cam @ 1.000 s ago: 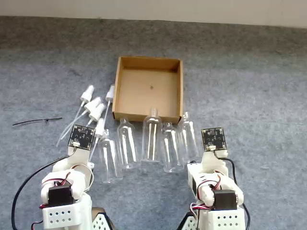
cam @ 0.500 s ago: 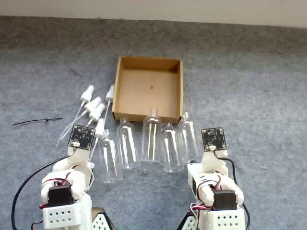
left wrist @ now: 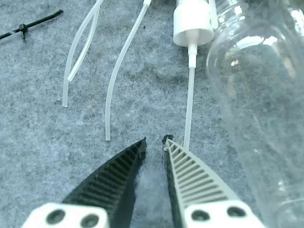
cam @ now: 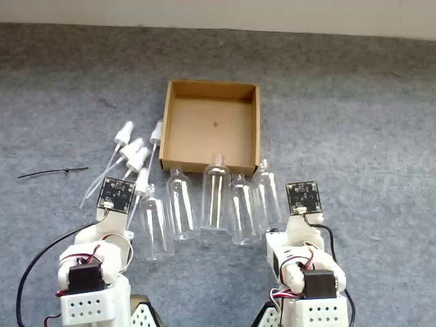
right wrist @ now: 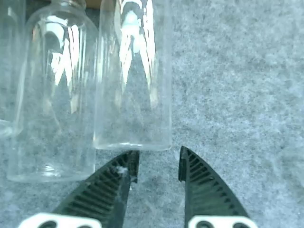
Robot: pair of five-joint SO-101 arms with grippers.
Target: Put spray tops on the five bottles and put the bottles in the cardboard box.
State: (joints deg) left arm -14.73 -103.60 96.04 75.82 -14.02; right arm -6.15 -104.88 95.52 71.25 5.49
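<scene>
High view: we see the cardboard box (cam: 211, 84) sitting open-topped at the far middle of the grey felt counter (cam: 354, 122), with nothing inside it. The five clear bottles (cam: 216, 194) lie on their sides in a row just near of the box. Their necks point far toward it, and none carries a top. The spray tops (cam: 136, 153) lie in a loose cluster left of the box, with their thin dip tubes trailing toward the near left. A black cable tie (cam: 54, 172) lies farther left, well apart from all of it.

We read the layout as staging. The tops are on the left arm's side and the bottles sit between the arms, so one arm could steady a bottle while the other brings a top to its neck.

In the left wrist view, the left end effector (left wrist: 154, 141) sits low over the felt, its jaws parted by a narrow gap and holding nothing. One spray top (left wrist: 192, 23) lies ahead of it, and the end of that top's tube reaches just beside the end effector's tip. The leftmost bottle (left wrist: 256, 109) lies alongside.

In the right wrist view, the right end effector (right wrist: 157, 159) is empty with its jaws apart, just near of the base of the rightmost bottle (right wrist: 135, 76).

We judge that the task has not begun.
</scene>
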